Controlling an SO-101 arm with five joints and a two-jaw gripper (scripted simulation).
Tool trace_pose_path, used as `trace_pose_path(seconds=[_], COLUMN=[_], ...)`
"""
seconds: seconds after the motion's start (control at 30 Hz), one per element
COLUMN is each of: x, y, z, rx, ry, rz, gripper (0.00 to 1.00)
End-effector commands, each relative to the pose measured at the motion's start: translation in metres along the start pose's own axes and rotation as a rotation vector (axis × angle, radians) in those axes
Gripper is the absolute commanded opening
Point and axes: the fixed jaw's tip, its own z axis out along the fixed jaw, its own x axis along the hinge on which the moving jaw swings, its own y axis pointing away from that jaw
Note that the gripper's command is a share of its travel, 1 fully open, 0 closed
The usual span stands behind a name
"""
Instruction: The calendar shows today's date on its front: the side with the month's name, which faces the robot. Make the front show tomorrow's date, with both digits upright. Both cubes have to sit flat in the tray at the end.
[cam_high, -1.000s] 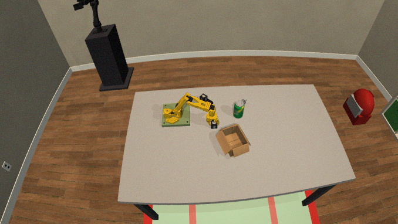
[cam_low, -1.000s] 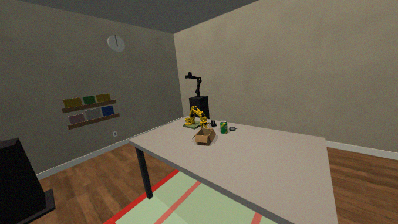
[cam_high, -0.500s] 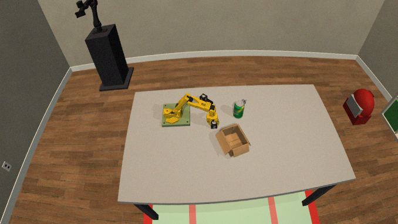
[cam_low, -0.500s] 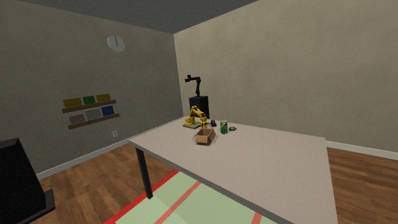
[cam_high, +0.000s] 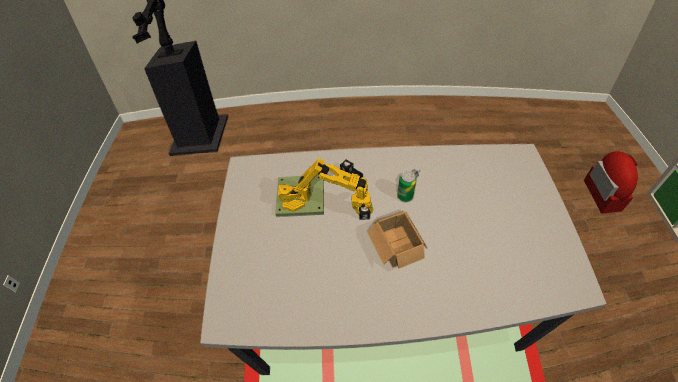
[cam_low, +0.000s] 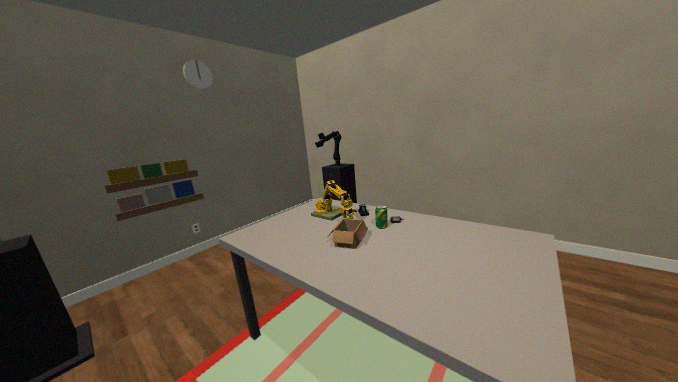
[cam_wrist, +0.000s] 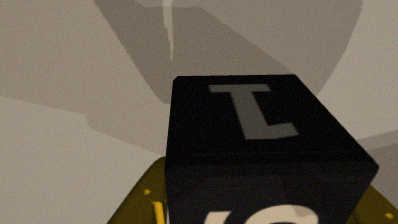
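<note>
My gripper (cam_high: 364, 212) points down at the table between the arm's green base plate (cam_high: 300, 196) and the cardboard box (cam_high: 397, 239). It is shut on a black date cube (cam_wrist: 265, 150). In the wrist view the cube fills the centre. Its upper face shows a grey 1 that reads upside down, and its lower face shows the top of a white digit, cut off by the frame edge. Yellow finger parts show at both lower sides of the cube. A dark object (cam_high: 348, 165) lies behind the arm and looks like the calendar tray; it is too small to read.
An open cardboard box (cam_low: 349, 232) stands just in front of the gripper. A green can (cam_high: 407, 186) stands upright to the right of the arm, with a small dark item (cam_low: 396, 219) beside it. A black pedestal with another arm (cam_high: 182, 95) stands on the floor behind the table.
</note>
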Motion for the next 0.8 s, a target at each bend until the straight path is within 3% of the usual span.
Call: trace_pose_path(seconds=[0.0,0.43,0.77], x=[-0.0001,-0.0001,-0.0001], y=[0.0022,0.0022,0.0022], z=[0.0030,0.0030,0.0030], rx=[-0.019,-0.019,-0.019], ry=[-0.007,-0.007,-0.007], rz=[0.001,0.001,0.001], gripper=[0.18,0.02,0.00])
